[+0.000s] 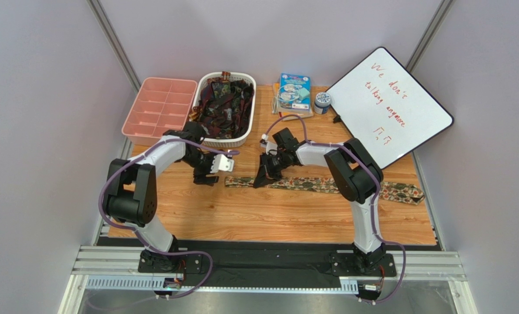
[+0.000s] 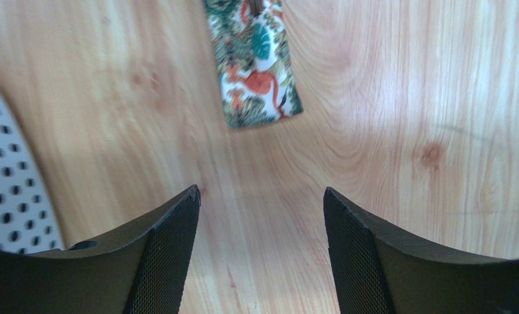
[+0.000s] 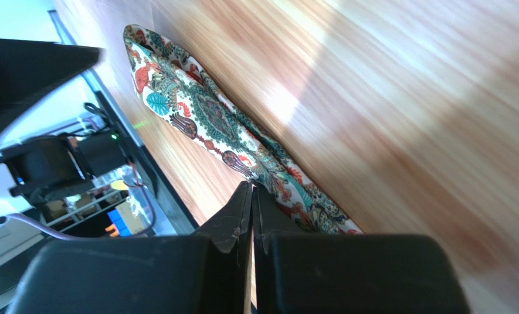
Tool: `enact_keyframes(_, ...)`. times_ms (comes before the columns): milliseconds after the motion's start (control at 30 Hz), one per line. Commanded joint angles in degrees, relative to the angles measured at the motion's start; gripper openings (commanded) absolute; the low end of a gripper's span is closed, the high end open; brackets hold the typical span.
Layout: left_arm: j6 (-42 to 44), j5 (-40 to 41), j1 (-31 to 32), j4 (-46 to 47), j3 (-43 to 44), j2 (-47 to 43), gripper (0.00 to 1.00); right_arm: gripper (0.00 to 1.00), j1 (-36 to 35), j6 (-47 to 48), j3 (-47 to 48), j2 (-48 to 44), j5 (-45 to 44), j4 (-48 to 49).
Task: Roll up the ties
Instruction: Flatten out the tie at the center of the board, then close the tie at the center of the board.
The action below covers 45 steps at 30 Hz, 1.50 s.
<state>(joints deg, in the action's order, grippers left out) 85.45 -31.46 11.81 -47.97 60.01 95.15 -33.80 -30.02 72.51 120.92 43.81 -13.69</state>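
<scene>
From above, the floral tie point(image 1: 314, 185) lies flat across the wooden table point(image 1: 275, 219). My left claw point(image 1: 207, 173) is just off one end and my right claw point(image 1: 263, 178) is down on it. Behind stand a white basket point(image 1: 242, 139) of dark ties point(image 1: 224, 108), a pink divided tray point(image 1: 160, 108) and a whiteboard point(image 1: 389, 114). At my left wrist, the left claw point(image 2: 262, 216) is spread over bare wood, the floral tie point(image 2: 255, 65) ahead, the white basket point(image 2: 6, 196) alongside. At my right wrist, the right claw point(image 3: 252, 196) is pressed together at the floral tie point(image 3: 209, 118); whether fabric is pinched, I cannot tell.

Lab cell — grey partition walls point(image 1: 39, 98)
</scene>
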Motion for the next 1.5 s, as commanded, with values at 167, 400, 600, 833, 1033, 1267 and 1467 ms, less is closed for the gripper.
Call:
enact_keyframes(167, -40.36, -16.17, 1.02, -3.46, 13.9, -3.31, 0.71, 0.02, 2.69, 7.87, -4.66, -7.1, -2.24, -5.73)
enact_keyframes(400, -85.03, -12.13, 0.75, 11.56, 5.15, -7.7, 0.66, 0.06, 2.6, -0.73, -5.19, -11.94, 1.1, 2.08)
enact_keyframes(600, -97.22, -8.44, 0.58, 19.22, -6.39, -12.45, 0.62, 0.06, 1.2, -4.7, -2.73, -8.6, 2.16, 4.2)
enact_keyframes(833, -104.16, -7.03, -0.3, 27.65, -10.96, -8.06, 0.52, 0.06, -0.21, -4.17, -0.27, -2.72, -0.3, 4.38)
enact_keyframes(1033, -107.42, -7.91, -0.13, 34.42, -13.42, -3.4, 0.51, 0.06, -0.3, -3.47, 0.88, 0.19, -1.88, 3.33)
enact_keyframes(1267, -110.93, -8.09, -0.04, 41.53, -15.71, -0.41, 0.52, 0.06, -0.39, -2.94, 0.44, 0.54, -1.98, 2.44)
enact_keyframes(1467, -112.34, -8.88, 0.84, 45.41, -15.8, 1.26, 0.52, 0.06, -0.48, -2.94, 0.35, 0.63, -1.63, 2.44)
